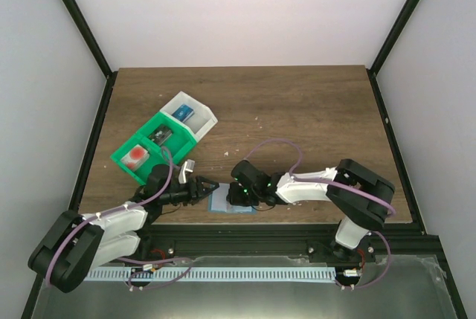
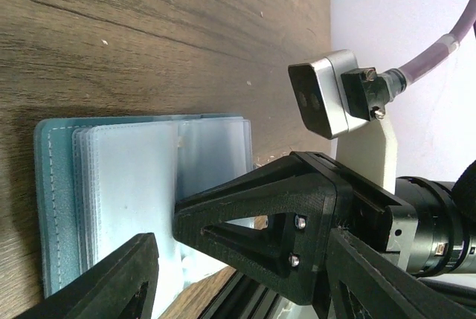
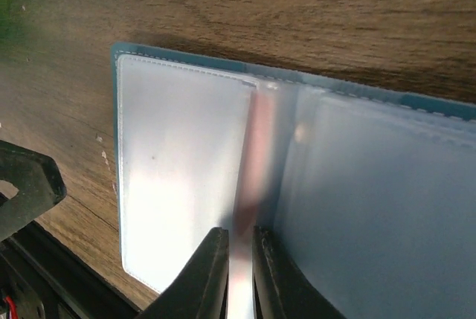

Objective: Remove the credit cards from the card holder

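1. Nearest me, at the counter's [image 1: 312,111] front edge in the lower centre of the overhead view, the card holder [image 1: 221,204] lies opened flat. Its teal cover is down and its pale pocket pages face up.
2. My right pincer [image 3: 239,278] enters from the bottom centre of its wrist view, closing on the thin edge of a credit card [image 3: 253,140]. The card shows as a narrow reddish strip standing at the fold between the two pocket pages. I judge it to be partway out; how much of it sits in the sleeve I cannot tell.
3. My left pincer [image 1: 202,187] sits just left of the holder in the overhead view, jaws spread and empty. In its own wrist view one of its fingers [image 2: 123,282] is at the lower left, beside the holder's corner. I cannot tell whether it touches the holder.
4. Farther back, toward the upper left of the overhead view, stands the green-and-white tray [image 1: 121,163]. A red-spotted card [image 1: 135,155] lies in its lower-left compartment, so I count one card as already delivered.
5. My reckoning is one card out and one about to be drawn. What is left is to pull this one free and carry it off. The pockets are too milky to show whether more cards remain.
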`<state>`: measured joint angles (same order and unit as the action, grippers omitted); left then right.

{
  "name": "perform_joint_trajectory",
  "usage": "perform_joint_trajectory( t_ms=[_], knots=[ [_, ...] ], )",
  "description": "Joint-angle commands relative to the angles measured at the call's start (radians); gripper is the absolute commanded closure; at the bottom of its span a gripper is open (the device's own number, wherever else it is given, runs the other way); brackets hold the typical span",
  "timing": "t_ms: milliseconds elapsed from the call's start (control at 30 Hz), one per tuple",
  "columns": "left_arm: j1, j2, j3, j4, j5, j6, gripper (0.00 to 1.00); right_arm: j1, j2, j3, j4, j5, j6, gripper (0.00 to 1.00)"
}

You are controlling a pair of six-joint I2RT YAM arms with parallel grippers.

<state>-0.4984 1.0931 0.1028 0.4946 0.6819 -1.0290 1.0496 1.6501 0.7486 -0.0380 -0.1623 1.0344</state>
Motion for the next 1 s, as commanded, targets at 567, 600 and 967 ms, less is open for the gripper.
perform_joint_trajectory(
  t_ms=[567,600,967],
  knots=[
    [-0.007,0.066,0.006,-0.004,-0.011,0.067,0.23,0.01,0.025,-0.062,0.065,-0.011,0.007,0.98],
    [-0.007,0.066,0.011,-0.018,-0.011,0.075,0.22,0.01,0.025,-0.063,0.066,-0.012,0.008,0.98],
    [-0.008,0.04,0.018,-0.059,-0.015,0.096,0.18,0.01,0.027,-0.066,0.073,-0.016,0.005,0.98]
  ],
)
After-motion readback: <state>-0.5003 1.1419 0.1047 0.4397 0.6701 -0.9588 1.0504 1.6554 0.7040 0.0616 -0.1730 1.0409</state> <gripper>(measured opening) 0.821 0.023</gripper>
